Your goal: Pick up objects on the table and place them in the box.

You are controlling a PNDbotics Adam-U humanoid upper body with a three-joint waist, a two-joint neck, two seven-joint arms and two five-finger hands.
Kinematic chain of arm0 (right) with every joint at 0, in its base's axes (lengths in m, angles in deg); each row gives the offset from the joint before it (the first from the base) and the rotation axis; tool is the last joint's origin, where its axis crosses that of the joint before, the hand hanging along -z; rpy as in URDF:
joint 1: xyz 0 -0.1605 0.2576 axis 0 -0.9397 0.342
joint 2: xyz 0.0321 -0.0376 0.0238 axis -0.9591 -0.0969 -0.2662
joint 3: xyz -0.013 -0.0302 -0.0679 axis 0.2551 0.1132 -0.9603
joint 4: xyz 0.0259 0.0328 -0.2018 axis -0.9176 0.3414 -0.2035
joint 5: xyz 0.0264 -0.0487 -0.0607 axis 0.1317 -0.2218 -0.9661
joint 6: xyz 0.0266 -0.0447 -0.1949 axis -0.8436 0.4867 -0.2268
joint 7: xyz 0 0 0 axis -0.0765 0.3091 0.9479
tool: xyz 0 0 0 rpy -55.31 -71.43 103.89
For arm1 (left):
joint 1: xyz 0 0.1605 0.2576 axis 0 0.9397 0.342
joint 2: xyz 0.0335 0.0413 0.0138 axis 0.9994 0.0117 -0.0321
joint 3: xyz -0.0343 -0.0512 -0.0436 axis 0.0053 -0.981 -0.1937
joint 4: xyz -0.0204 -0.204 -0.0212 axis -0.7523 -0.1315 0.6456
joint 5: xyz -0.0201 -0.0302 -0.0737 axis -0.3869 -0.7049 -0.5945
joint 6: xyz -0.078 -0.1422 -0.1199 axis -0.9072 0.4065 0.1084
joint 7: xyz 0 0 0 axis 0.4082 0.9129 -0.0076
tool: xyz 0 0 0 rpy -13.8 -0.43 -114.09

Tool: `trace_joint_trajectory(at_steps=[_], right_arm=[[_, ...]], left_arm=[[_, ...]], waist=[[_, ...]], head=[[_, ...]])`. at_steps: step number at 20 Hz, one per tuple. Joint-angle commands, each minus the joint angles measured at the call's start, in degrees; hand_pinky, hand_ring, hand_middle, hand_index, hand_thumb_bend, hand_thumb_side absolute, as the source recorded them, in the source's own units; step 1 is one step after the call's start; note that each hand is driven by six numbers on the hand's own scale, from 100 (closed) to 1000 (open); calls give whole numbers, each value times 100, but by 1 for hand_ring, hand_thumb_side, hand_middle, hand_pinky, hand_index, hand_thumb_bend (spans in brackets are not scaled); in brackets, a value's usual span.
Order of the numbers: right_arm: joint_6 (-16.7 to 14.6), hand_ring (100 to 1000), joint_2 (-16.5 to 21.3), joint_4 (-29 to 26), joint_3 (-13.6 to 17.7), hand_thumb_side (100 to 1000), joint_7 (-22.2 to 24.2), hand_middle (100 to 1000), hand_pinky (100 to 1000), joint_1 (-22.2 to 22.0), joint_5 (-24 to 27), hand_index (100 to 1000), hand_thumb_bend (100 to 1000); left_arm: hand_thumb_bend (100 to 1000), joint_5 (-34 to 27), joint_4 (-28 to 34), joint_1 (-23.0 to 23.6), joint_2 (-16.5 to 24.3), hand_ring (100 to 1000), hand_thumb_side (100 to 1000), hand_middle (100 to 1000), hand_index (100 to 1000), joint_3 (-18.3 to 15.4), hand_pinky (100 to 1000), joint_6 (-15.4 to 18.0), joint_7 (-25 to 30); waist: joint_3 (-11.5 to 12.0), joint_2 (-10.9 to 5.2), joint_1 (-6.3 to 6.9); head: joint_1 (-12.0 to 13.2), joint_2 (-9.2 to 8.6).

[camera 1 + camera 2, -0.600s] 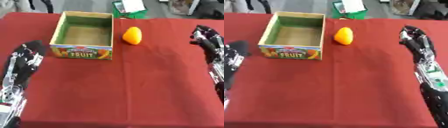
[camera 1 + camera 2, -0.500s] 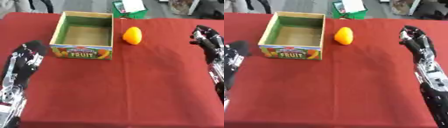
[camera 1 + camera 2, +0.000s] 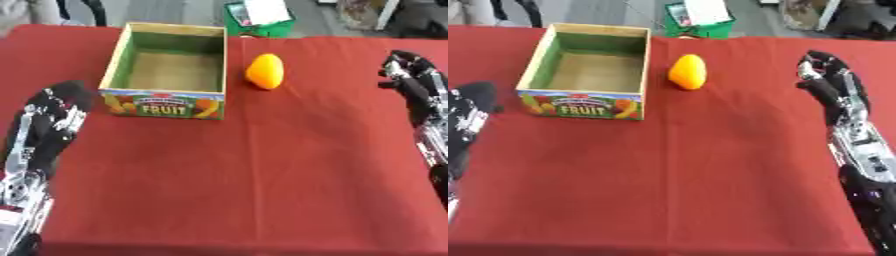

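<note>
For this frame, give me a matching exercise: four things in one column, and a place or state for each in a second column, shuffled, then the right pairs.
Things:
1. Open cardboard box labelled FRUIT
2. Orange oval fruit
3. Left robot hand
4. Right robot hand

Places or states:
A. Over the red cloth near the table's right edge
B. Lying on the red cloth just right of the box
C. Standing empty at the far left-centre of the table
D. By the table's left edge, near the box's front corner

Pairs: 1-C, 2-B, 3-D, 4-A
</note>
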Motion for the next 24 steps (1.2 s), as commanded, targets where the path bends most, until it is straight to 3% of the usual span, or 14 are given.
trace_joint_trajectory(at_steps=[1, 5, 9, 12, 17, 24], right_arm=[[-6, 719, 267, -5, -58, 343, 139, 644, 655, 204, -107, 807, 100], [-27, 744, 399, 303, -212, 349, 501, 678, 665, 517, -454, 817, 100], [-98, 782, 433, 828, -397, 347, 966, 727, 686, 982, -1126, 839, 100], [-207, 854, 357, 1265, -502, 325, 1282, 803, 767, 1381, -1723, 860, 141], [-387, 906, 70, 2002, -586, 313, 1598, 842, 820, 1985, -2858, 870, 172], [-660, 915, -454, 2699, -637, 315, 1826, 850, 846, 2560, -3879, 875, 194]], left_arm=[[529, -17, 88, -78, 120, 826, 397, 724, 652, -25, 730, -3, 7], [528, -17, 88, -81, 123, 827, 398, 725, 652, -13, 731, -4, 23], [528, -16, 85, -78, 127, 827, 398, 725, 652, 0, 731, -8, 37], [529, -18, 84, -83, 122, 827, 398, 725, 652, 13, 731, -12, 51], [528, -19, 90, -91, 120, 828, 398, 725, 653, 26, 731, -16, 67], [528, -26, 90, -118, 96, 828, 399, 725, 653, 57, 732, -22, 97]], waist=[[-3, -94, -4], [16, -104, -8], [43, -113, -10], [73, -117, -9], [126, -107, 2], [203, -83, 6]], head=[[-8, -40], [-45, -50], [-93, -54], [-115, -55], [-140, -59], [-190, -69]])
